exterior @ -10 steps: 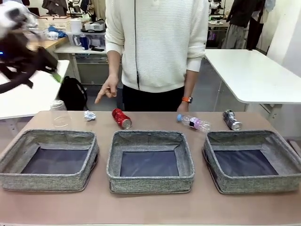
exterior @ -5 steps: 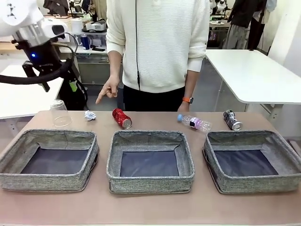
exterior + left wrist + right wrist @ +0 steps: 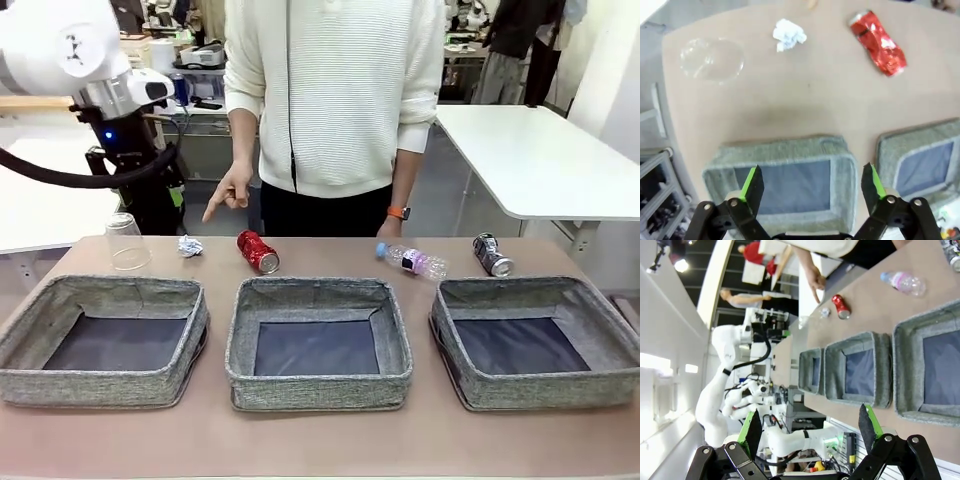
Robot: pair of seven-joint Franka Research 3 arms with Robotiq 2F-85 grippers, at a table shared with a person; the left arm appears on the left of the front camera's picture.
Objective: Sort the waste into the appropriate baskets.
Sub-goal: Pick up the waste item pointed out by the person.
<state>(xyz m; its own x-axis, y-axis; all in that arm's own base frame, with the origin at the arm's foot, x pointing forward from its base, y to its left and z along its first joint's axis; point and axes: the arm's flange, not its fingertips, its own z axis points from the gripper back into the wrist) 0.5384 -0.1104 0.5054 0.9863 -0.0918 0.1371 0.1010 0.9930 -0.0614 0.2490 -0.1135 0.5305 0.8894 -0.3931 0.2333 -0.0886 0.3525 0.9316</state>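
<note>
Now swung in above the counter's (image 3: 805, 100) left end, the left end effector (image 3: 812, 182), jaws apart, faces cup (image 3: 712, 59) and wad (image 3: 789, 34).

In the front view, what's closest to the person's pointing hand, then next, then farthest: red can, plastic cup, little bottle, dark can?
1. red can, just below the pointing hand.
2. plastic cup, off to picture left.
3. little bottle, to picture right.
4. dark can, farthest right.
</note>
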